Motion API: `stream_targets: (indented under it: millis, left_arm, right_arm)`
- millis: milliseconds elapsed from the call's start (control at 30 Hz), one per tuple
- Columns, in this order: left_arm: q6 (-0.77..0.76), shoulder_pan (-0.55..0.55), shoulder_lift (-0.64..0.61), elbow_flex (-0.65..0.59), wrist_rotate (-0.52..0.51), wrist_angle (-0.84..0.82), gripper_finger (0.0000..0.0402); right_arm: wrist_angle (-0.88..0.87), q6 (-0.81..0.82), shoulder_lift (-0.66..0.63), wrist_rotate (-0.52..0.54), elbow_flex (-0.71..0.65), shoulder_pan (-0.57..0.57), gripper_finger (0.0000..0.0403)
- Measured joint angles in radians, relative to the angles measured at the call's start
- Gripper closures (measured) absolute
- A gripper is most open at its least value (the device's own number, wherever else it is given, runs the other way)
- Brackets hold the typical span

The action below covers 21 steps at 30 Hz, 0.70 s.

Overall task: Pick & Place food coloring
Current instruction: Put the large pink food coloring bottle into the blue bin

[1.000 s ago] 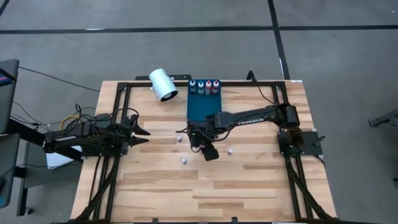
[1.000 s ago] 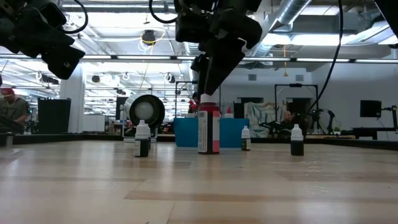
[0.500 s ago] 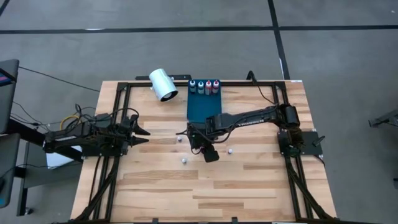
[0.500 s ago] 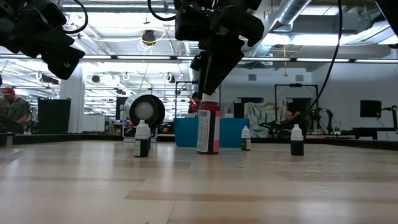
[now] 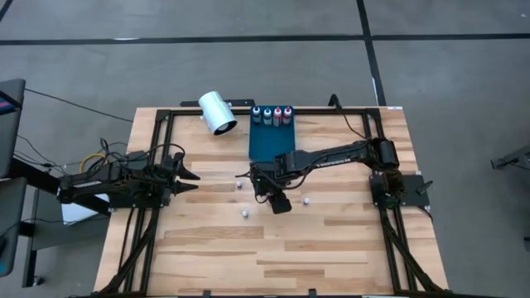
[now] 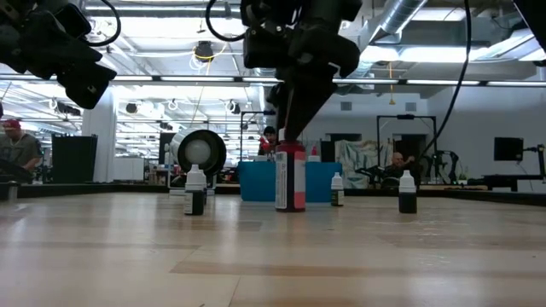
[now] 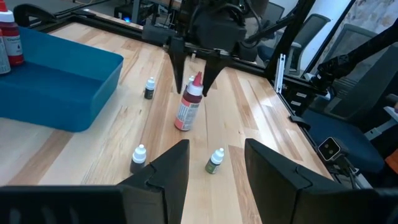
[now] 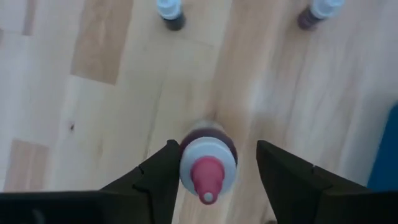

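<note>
The red-capped food coloring bottle (image 6: 290, 177) stands on the wooden table (image 6: 273, 256), just in front of the blue tray (image 6: 256, 181). The right gripper (image 8: 211, 171) hangs straight over it with its jaws apart, one finger on each side of the pink nozzle and white collar; no finger appears to be touching yet, though the low view leaves that unclear.

The bottle looks light, a small stiff plastic squeeze bottle, tall for its base, so a sideways nudge would likely tip it. The smooth label may be slippery; the shoulder just below the cap seems the surest place to pinch.

Around it stand four small white-capped bottles, one (image 6: 194, 189) of them nearer the low camera. The left gripper (image 7: 214, 165) waits well apart at the table's left side, its jaws partly open and empty.

Only the left wrist view shows the bottle leaning slightly under the right gripper's fingers; the low view makes it look upright. Only the high view shows four bottles (image 5: 271, 115) already lined up at the tray's far end; the low view too shows the white cylinder (image 5: 218, 112) lying beside it.
</note>
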Motion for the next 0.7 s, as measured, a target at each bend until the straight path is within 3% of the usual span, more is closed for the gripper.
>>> stream_targets:
  millis: [700]
  left_arm:
    - [-0.001,0.0,0.0,0.0,0.0,0.0,0.0256]
  right_arm:
    - [-0.014,-0.003,0.0,0.02,0.0,-0.018,0.0296]
